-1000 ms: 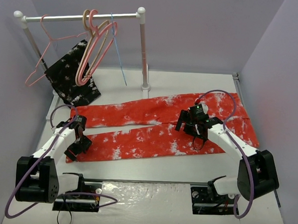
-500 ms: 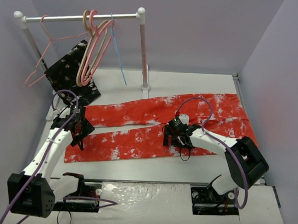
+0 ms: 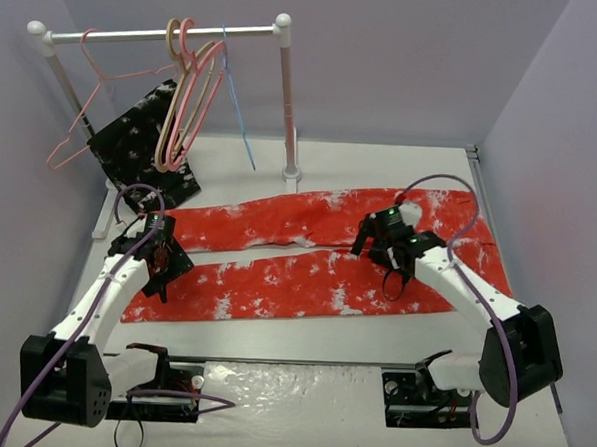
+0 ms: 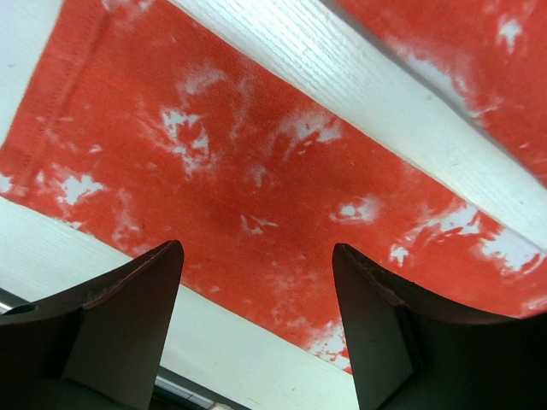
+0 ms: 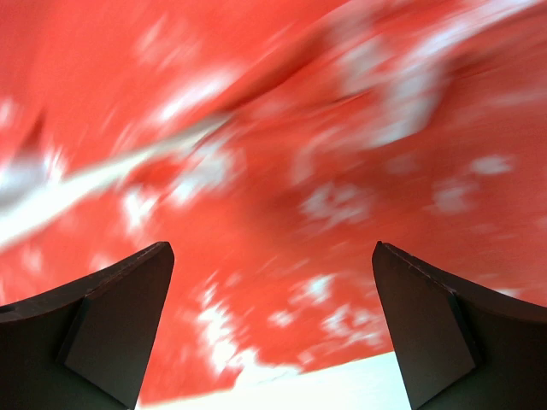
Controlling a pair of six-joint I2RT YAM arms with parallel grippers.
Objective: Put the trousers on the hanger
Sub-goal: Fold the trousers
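Nearest you, a bare strip of the white table [image 3: 323, 335] runs in front of the trousers [image 3: 295, 283]. They lie flat across it, waist to the right and both legs stretched out to the left.

Your left gripper [image 3: 164, 272] hangs over the left end of the near leg, close to the hem. Its jaws stand apart. In the left wrist view the two dark fingers [image 4: 128, 316] frame red-orange cloth with white speckles. A band of table shows between the two legs, and the far leg cuts the upper right corner. The fingertips do not touch the cloth.

Your right gripper [image 3: 375, 250] is further right and a little farther back, above the place where the two legs meet. Its jaws are spread wide. The right wrist view is blurred, but its fingers [image 5: 111, 325] show well apart over the printed cloth, with a sliver of table at the bottom edge.

At the far left, a black speckled garment [image 3: 147, 160] sits below the rack [image 3: 158, 34]. The hanger [image 3: 241, 125], thin and light blue, hangs from the rail, just right of thicker pink and beige hangers [image 3: 185, 97]. It is well apart from the trousers and from both grippers. A thin pink wire hanger [image 3: 84, 112] hangs toward the rail's left end.
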